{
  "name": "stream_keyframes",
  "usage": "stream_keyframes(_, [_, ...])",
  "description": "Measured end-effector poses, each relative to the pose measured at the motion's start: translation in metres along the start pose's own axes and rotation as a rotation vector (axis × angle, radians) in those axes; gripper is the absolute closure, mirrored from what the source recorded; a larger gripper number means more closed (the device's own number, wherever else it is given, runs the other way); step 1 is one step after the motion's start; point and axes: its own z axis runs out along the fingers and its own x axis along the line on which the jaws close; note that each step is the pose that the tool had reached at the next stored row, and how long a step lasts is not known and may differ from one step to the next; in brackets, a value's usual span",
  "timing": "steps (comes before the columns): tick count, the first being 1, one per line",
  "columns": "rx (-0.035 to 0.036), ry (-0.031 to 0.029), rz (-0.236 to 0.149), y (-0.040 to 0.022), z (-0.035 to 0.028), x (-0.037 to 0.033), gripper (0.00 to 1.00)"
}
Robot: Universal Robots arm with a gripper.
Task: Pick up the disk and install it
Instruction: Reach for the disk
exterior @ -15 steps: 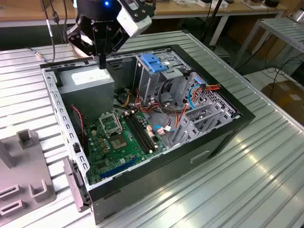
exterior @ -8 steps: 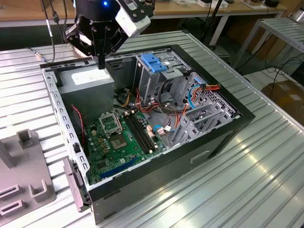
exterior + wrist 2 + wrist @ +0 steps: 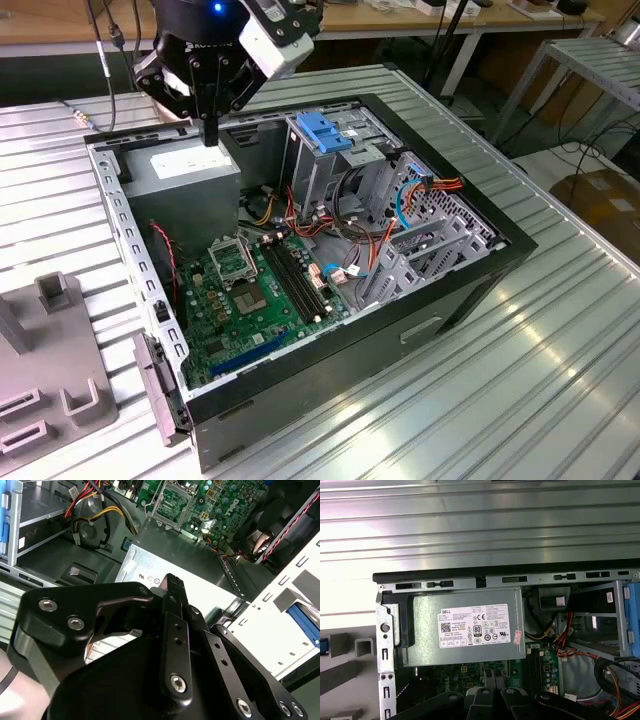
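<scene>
I cannot make out the disk in these views. My black gripper (image 3: 210, 135) hangs over the open computer case (image 3: 420, 320), just above the large grey power supply box (image 3: 190, 170) with its white sticker (image 3: 474, 626). Its fingers point down, pressed together, with nothing between them. In the second wrist view the gripper (image 3: 173, 584) stands over the edge of that box. A sliver of blue (image 3: 322, 647) shows at the picture's edge beside the grey fixture (image 3: 342, 672); I cannot tell what it is.
Inside the case are the green motherboard (image 3: 250, 290), red and orange cables (image 3: 430, 190), and the tall metal drive cage with a blue plastic top (image 3: 325, 135). A grey slotted fixture (image 3: 50, 370) lies on the ribbed metal table (image 3: 560, 360) at the exterior view's left.
</scene>
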Motion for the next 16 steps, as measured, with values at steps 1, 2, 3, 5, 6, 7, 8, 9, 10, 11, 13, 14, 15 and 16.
stream_keyframes(1, [0.0001,0.0000,0.000,0.0000,0.0000,0.0004,0.90])
stream_keyframes(2, [0.0000,0.0000,0.000,-0.0001,0.0000,0.0009,0.90])
stream_keyframes(3, [0.0001,0.0000,0.000,-0.0001,-0.0001,0.0013,0.90])
stream_keyframes(5, [0.0001,0.0000,0.000,-0.0002,-0.0001,0.0022,0.90])
stream_keyframes(6, [0.0000,0.0000,0.000,-0.0002,0.0000,0.0026,0.90])
stream_keyframes(7, [0.0001,0.0000,0.000,-0.0002,-0.0001,0.0030,0.90])
stream_keyframes(8, [0.0000,0.0000,0.000,-0.0003,0.0000,0.0034,0.90])
stream_keyframes(9, [0.0000,0.0000,0.000,-0.0003,0.0000,0.0039,0.90])
stream_keyframes(10, [0.0001,0.0000,0.000,-0.0004,-0.0001,0.0045,0.90])
stream_keyframes(11, [0.0000,0.0000,0.000,-0.0004,-0.0001,0.0054,0.90])
stream_keyframes(13, [0.0000,0.0001,0.000,-0.0005,-0.0001,0.0065,0.90])
stream_keyframes(14, [0.0000,0.0001,0.000,-0.0005,-0.0001,0.0070,0.90])
stream_keyframes(15, [0.0001,0.0001,0.000,-0.0006,-0.0001,0.0076,0.90])
stream_keyframes(16, [0.0000,0.0001,0.000,-0.0006,0.0000,0.0082,0.90])
